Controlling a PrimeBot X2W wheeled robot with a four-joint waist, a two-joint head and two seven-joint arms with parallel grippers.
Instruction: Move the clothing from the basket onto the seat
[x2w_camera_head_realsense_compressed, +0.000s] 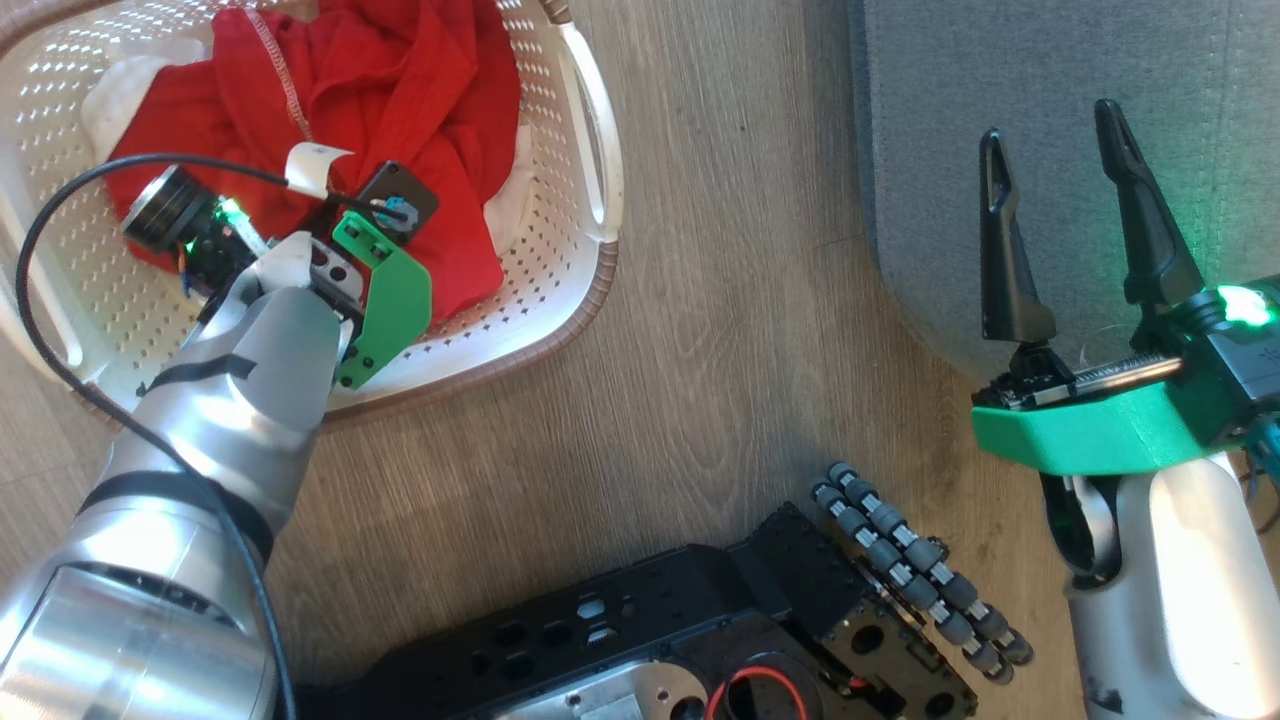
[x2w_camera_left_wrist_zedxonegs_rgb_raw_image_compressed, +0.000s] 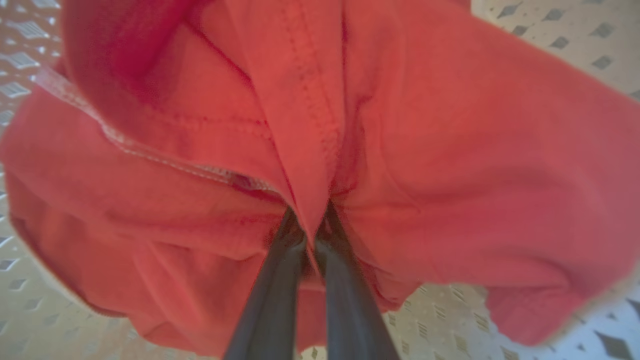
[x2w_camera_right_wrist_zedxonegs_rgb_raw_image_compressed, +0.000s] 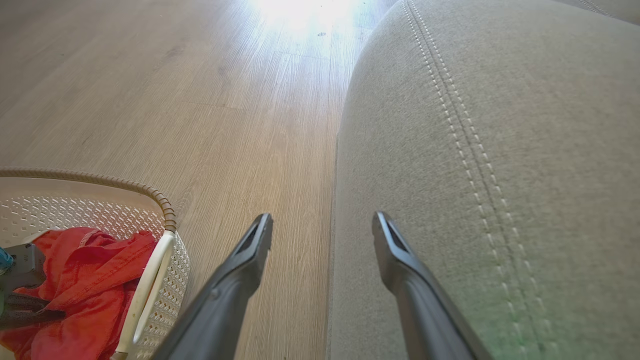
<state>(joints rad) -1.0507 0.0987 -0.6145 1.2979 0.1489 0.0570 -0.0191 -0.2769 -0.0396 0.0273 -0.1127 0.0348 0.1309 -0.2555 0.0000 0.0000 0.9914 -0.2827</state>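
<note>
Where the robot's black base (x2w_camera_head_realsense_compressed: 640, 630) sits at the bottom of the head view, the wooden floor (x2w_camera_head_realsense_compressed: 720, 350) starts and runs out between the two arms. Just past the base on the right, the right gripper (x2w_camera_head_realsense_compressed: 1048, 125) points forward, its two dark fingers spread wide with nothing between them. The right wrist view sets one finger over the floor and the other over the rounded edge of the seat (x2w_camera_head_realsense_compressed: 1050, 60). On the left, the silver forearm (x2w_camera_head_realsense_compressed: 250, 370) reaches down into the basket (x2w_camera_head_realsense_compressed: 590, 150), which stands on the floor apart from the seat, a strip of boards between them. Inside it the left gripper (x2w_camera_left_wrist_zedxonegs_rgb_raw_image_compressed: 309, 220) is clenched on the clothing (x2w_camera_left_wrist_zedxonegs_rgb_raw_image_compressed: 450, 175). The left wrist view shows both fingers drawn together with a ridge of red fabric pinched between their tips and a stitched seam running up from the pinch. The clothing lies crumpled in the basket, with perforated plastic showing around it, and a small white label (x2w_camera_head_realsense_compressed: 315, 165) sticks up beside the wrist. Farthest out, the grey seat stretches away with its lines of pale stitching.
</note>
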